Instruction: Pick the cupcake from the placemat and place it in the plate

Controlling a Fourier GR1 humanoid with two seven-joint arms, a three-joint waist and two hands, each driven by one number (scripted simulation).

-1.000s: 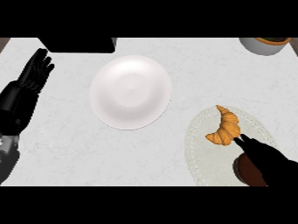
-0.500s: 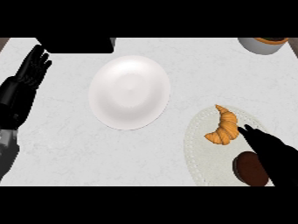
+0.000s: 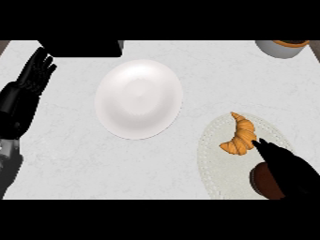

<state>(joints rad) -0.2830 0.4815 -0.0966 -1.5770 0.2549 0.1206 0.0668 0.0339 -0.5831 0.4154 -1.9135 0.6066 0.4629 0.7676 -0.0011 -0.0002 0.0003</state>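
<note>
counter [image 3: 72, 159]: pale marble | white plate [image 3: 139, 98]: centre | placemat [image 3: 217, 154]: near right | bowl [image 3: 281, 48]: far right | black box [image 3: 82, 48]: far left

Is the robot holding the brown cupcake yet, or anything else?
Not that I can see. The right hand lies over the cupcake with fingers straight; the left hand rests open and holds nothing.

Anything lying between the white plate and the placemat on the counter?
No. In the head view, only bare counter separates the plate from the placemat; the croissant lies on the placemat itself.
</note>
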